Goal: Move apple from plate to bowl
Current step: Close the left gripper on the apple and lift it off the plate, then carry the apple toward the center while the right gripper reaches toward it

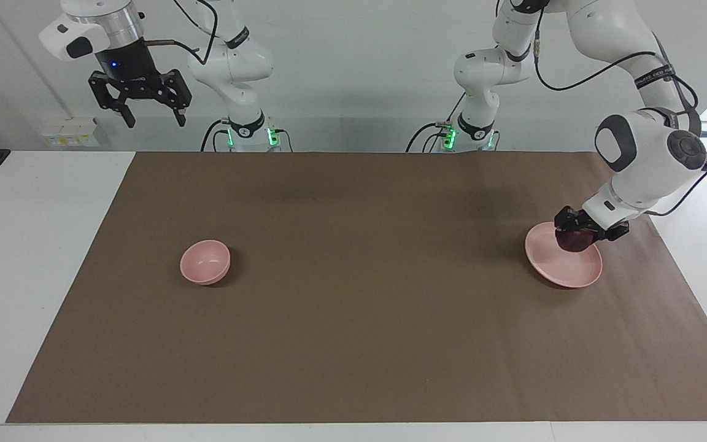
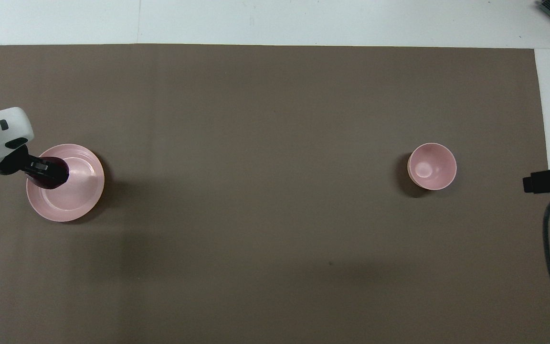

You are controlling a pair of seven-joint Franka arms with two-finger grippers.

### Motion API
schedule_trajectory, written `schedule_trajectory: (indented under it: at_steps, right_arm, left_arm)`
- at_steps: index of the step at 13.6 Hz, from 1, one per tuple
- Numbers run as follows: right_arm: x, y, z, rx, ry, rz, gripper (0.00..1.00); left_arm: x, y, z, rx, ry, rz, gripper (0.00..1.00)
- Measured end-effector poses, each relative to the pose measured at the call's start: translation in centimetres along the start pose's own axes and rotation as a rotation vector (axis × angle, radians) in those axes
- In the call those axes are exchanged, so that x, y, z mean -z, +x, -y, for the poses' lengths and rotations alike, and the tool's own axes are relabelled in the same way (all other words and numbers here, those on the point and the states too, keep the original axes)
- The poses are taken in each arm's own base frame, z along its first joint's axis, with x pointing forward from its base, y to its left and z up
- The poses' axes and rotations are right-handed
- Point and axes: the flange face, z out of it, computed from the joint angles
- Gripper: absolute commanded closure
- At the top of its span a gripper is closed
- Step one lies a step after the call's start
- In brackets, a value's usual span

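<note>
1. left gripper [image 1: 576, 236] is seen at the right of the facing view, held low over the plate's upper part at the end of a bent white arm; its black fingers are closed around the apple. in the overhead view the same gripper [image 2: 48, 171] is found at the left edge of the frame, over the plate's left part.
2. right gripper [image 1: 152, 116] is held high in the upper left of the facing view, in front of the pale wall, with its fingers spread wide and nothing between them; this arm is moving. in the overhead view only a dark piece of it is seen at the right edge of the frame.
3. brown mat [image 1: 353, 307] is spread over most of the white table [image 1: 22, 245], filling the middle of both frames.
4. plate [image 1: 571, 267] is placed at the right of the facing view and at the left of the overhead view [image 2: 77, 191], flat on the mat; its inside is bare apart from the apple.
5. bowl [image 1: 205, 262] is seen left of centre in the facing view and right of centre in the overhead view [image 2: 431, 166], upright, open and unfilled, well apart from the plate.
6. apple [image 1: 574, 240] is shown as a dark red round shape gripped between the left fingers, low over the plate's upper part; whether the plate is touched cannot be told. in the overhead view the apple [image 2: 51, 179] is partly hidden under the gripper.
</note>
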Motion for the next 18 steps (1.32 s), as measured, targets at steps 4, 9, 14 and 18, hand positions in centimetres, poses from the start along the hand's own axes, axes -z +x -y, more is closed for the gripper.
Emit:
schedule_trajectory:
  at_steps: [4,9,14,18]
  right_arm:
    - [-2.7,1.2,1.4,0.01,0.102,-0.005,0.0]
    - [-7.6,3.3,6.1,0.027,0.187,-0.039,0.0]
    - [-14.1,5.6,9.7,-0.035,0.358,-0.049,0.0]
    - [-17.6,6.2,12.3,-0.077,0.498,-0.031,0.0]
  left_arm:
    - [5.8,0.4,-4.2,0.049,0.0,0.026,1.0]
    - [7.1,1.8,-10.2,0.128,0.014,0.036,1.0]
    - [6.7,3.1,-18.4,0.212,-0.03,0.04,1.0]
    - [6.5,3.4,-24.8,0.321,-0.14,0.061,1.0]
